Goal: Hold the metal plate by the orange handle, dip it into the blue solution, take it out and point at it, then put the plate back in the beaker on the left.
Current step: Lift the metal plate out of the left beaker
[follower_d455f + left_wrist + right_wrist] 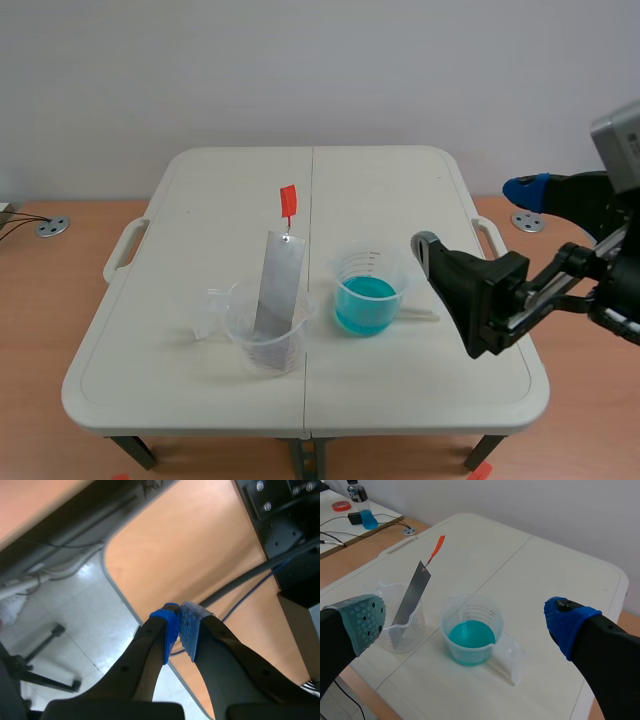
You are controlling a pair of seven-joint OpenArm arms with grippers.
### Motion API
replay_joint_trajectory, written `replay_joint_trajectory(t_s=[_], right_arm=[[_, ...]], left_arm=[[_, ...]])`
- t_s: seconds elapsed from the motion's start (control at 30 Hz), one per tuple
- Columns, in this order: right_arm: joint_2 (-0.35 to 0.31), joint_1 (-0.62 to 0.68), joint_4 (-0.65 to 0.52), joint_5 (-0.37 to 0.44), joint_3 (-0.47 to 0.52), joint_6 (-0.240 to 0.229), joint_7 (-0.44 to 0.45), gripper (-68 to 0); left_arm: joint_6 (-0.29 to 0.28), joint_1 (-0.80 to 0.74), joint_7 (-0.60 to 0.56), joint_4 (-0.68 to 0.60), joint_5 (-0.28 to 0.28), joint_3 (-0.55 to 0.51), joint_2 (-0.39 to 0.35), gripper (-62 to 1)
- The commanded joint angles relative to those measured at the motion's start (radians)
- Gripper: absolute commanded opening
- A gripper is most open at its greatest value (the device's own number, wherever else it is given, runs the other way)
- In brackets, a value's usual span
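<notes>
Right gripper (472,215): fingers spread wide, nothing between them. It hangs over the right side of the white table (400,190).

Left gripper (181,630): pads pressed together on nothing. It points at an orange-brown surface crossed by a grey cable (250,577) and is not visible in the scene view.

The metal plate (278,290) stands tilted in the clear beaker (240,325) left of the table's centre seam. Its lower end is inside the beaker, and its orange handle (288,203) sticks up at the top, free of any grip.

The beaker of blue solution (345,265) stands just right of the seam, near the first beaker but apart from it. It sits between my right gripper and the plate, so it is the obstacle on that line.

Surroundings: two round metal discs lie on the wooden desk surface, one on the left (52,227) and one on the right (527,222). On a side desk there is a bottle (360,505) and a red tape roll (341,505).

Count: two beakers, one plate, one handle, two metal discs.
</notes>
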State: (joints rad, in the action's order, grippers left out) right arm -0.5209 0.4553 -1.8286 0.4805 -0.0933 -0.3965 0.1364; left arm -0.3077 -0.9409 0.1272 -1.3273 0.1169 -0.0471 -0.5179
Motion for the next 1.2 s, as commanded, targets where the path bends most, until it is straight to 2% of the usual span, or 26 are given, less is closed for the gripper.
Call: replay_joint_trajectory(t_s=[0.0,0.13,0.37,0.87,1.17], right_arm=[[0.001,-0.032,0.000,0.029,-0.011,0.003,0.012,-1.2],[0.001,-0.095,0.020,0.059,-0.061,0.003,-0.003,-1.2],[0.007,-0.199,0.079,0.132,-0.136,0.004,-0.008,-1.2],[0.137,-0.391,0.231,0.133,-0.248,0.003,-0.071,-1.2],[0.220,-0.539,0.398,0.133,-0.337,0.003,-0.087,-1.2]], left_arm=[[-0.002,0.012,-0.006,0.009,-0.021,0.017,0.019,-59.7],[-0.002,0.045,-0.006,0.075,-0.056,0.058,0.047,-59.7],[-0.002,0.049,-0.005,0.106,-0.055,0.094,0.058,-59.7],[-0.001,0.050,0.004,0.121,-0.055,0.103,0.058,-59.7],[-0.001,0.117,0.001,0.121,-0.055,0.103,0.058,-59.7]])
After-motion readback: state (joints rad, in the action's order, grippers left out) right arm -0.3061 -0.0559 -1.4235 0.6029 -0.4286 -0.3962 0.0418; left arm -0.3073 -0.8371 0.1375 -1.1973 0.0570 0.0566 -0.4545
